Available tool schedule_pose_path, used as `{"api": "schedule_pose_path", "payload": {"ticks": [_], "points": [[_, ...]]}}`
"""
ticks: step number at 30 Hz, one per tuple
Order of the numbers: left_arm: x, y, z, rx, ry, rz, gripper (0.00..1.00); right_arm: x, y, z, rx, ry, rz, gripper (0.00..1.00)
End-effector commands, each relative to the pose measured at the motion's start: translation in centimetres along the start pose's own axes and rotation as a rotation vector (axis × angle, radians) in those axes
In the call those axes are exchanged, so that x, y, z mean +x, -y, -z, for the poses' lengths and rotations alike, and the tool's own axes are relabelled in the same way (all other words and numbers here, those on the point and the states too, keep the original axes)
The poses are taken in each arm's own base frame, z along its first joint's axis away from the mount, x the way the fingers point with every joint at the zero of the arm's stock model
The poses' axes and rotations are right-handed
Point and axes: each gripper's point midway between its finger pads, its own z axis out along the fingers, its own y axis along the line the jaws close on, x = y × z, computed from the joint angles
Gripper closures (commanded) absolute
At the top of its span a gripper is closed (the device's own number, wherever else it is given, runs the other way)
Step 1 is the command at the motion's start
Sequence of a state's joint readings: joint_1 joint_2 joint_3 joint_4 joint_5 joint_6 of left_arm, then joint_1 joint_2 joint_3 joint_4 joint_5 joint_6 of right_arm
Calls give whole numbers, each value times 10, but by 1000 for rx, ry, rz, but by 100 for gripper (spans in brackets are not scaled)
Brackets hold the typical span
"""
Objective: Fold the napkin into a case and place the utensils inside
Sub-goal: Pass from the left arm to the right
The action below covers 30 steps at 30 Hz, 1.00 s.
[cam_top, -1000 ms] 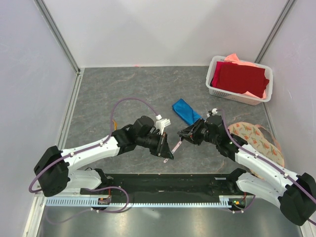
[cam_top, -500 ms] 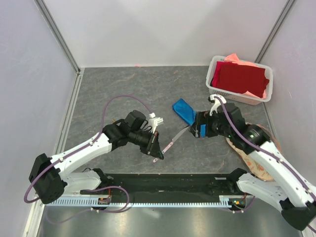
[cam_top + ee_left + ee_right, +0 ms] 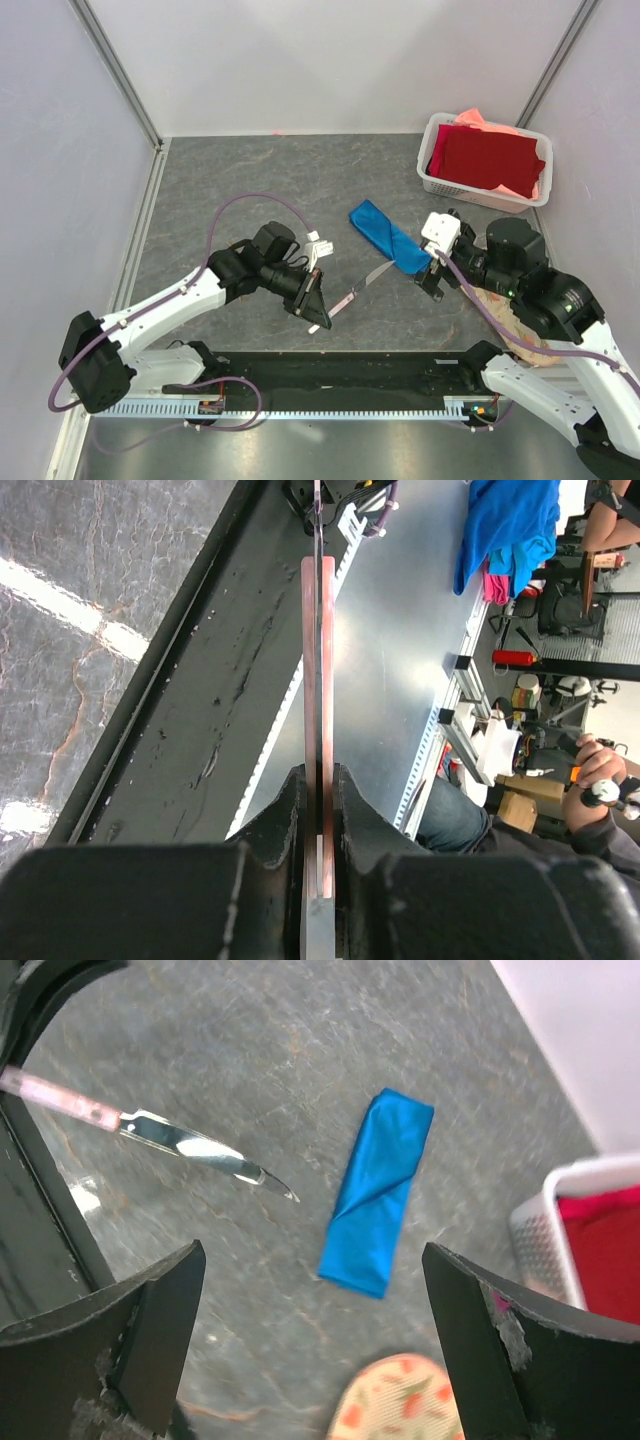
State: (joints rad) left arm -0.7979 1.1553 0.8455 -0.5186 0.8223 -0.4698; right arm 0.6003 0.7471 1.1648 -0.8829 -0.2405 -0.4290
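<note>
Looking down from the overhead camera, I see the left gripper (image 3: 312,300) clamped on the pink handle of a knife (image 3: 360,288). The blade reaches out toward the right, its tip near the napkin (image 3: 388,233) but not touching it. From the left wrist camera the knife shows edge-on, pinched flat between the two fingers with most of its length sticking out past them. I cannot tell whether the blade tip rests on the table (image 3: 220,180) or hangs just above it.

The napkin lies on the table folded into a narrow blue strip, set at a slant, between the two arms and nearer the right one. The right gripper (image 3: 432,272) hovers just beside the strip's near end with its fingers spread wide and nothing between them. Its wrist camera looks down at a slant on both the strip and the blade.

A white basket (image 3: 470,192) sits in the far right corner, holding a dark red cloth (image 3: 487,158) over a pink cloth (image 3: 475,117). A floral mat (image 3: 385,1405) lies under the right arm.
</note>
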Motion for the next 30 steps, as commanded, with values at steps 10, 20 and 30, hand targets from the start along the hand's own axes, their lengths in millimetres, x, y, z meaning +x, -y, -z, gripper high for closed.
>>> {"api": "schedule_pose_path", "payload": {"ticks": [10, 20, 30], "points": [[-41, 3, -16, 16, -33, -48, 98, 44, -23, -50, -118, -202, 251, 2], [-61, 6, -26, 36, -67, -50, 98, 68, -20, -62, -83, -227, 482, 11], [-50, 7, -35, 20, -98, -47, 98, 74, -32, -73, -182, -218, 576, 24]]}}
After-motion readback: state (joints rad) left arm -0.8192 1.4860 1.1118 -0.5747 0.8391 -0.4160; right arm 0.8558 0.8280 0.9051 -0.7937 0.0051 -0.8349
